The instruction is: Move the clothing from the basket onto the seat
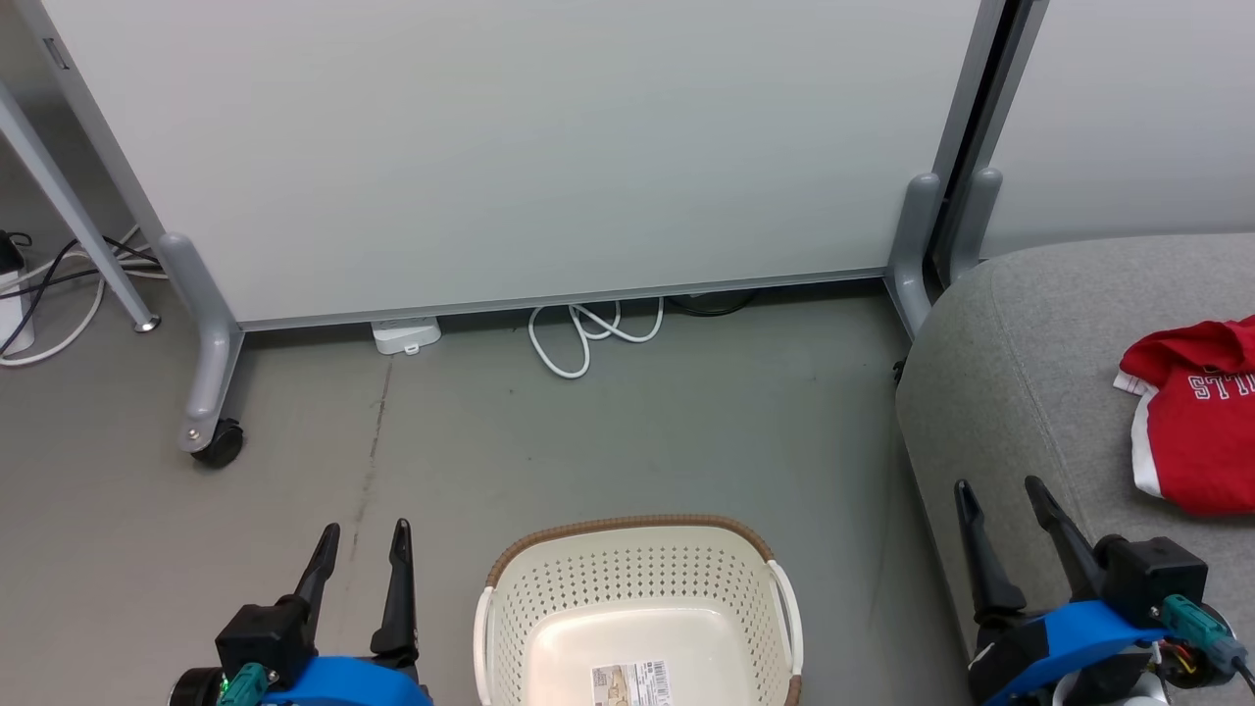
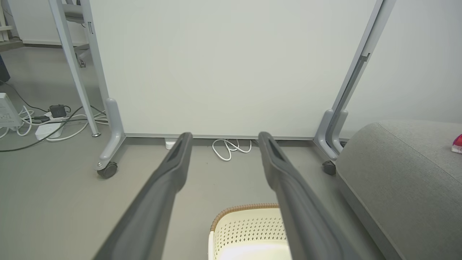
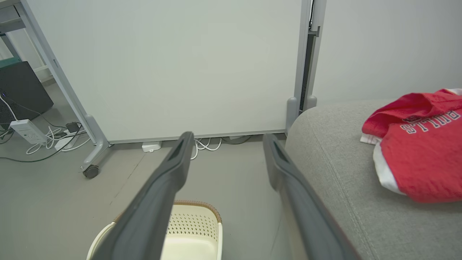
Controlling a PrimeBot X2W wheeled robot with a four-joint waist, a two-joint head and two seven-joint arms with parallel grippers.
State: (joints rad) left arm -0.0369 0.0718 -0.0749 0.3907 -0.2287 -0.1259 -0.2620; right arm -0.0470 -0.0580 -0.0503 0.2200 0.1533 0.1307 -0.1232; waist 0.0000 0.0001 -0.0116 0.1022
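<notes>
Basket (image 1: 637, 579) shows me only its bare bottom; the red jersey (image 1: 1201, 431) lies on the grey couch cushion (image 1: 1020, 373). Left end effector (image 1: 366, 529) and right end effector (image 1: 997, 485) both stand apart, empty. I judge nothing is left to lift, so I'd keep both clear of the jersey.

The head camera looks steeply down from above onto the cream perforated plastic basket (image 1: 637, 579) on the grey floor (image 1: 588, 431), while both wrist cameras sit lower, facing forward toward the pale wheeled partition panel (image 2: 223, 68), and all three share that basket, panel and the grey woven-fabric couch cushion (image 3: 335, 162).
</notes>
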